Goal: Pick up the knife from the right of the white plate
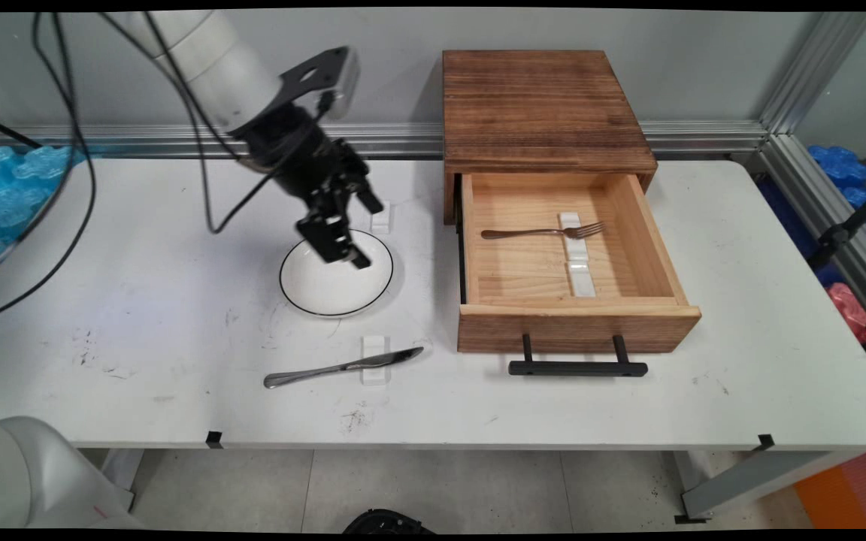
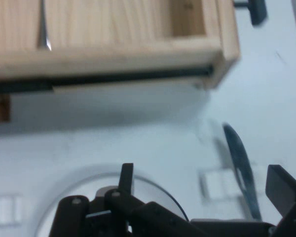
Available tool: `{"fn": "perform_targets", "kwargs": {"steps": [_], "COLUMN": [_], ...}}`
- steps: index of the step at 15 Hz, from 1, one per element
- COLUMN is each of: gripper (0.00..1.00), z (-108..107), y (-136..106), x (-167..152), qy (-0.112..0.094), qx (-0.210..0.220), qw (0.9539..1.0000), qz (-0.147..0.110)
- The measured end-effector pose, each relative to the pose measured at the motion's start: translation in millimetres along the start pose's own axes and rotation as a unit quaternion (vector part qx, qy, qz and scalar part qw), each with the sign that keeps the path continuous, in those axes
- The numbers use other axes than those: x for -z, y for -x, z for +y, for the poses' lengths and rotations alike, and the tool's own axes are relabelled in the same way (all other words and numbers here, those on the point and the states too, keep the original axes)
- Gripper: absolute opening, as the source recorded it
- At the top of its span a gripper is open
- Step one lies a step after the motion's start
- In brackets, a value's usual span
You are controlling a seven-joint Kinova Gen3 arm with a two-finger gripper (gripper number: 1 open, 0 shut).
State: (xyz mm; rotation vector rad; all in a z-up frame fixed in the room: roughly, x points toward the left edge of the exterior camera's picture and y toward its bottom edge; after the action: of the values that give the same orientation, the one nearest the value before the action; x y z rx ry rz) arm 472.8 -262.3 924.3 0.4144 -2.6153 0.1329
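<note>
A knife (image 1: 343,367) lies propped on a white rest (image 1: 374,359), while the gripper (image 1: 350,233), its 2 fingers apart and empty, hangs over the plate (image 1: 313,293) beside the open drawer (image 1: 576,319).

A white bowl (image 1: 335,276), a knife (image 1: 343,367) on a rest, and a fork (image 1: 542,232) in the open drawer (image 1: 576,319).

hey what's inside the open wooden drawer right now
In the drawer a fork lies across a white rest, with a second white rest nearer the front. The back stays hidden under the cabinet top.
</note>
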Motion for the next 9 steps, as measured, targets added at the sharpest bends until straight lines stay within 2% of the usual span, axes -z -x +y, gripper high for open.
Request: {"fn": "perform_targets", "kwargs": {"steps": [3, 9], "gripper": [1.0, 1.0], "z": [15.1, 39.6], "y": [23.5, 49.1], "x": [5.1, 4.0], "qy": [0.008, 0.013], "qx": [0.004, 0.031], "qw": [0.9999, 0.9988], "qz": [-0.013, -0.035]}}
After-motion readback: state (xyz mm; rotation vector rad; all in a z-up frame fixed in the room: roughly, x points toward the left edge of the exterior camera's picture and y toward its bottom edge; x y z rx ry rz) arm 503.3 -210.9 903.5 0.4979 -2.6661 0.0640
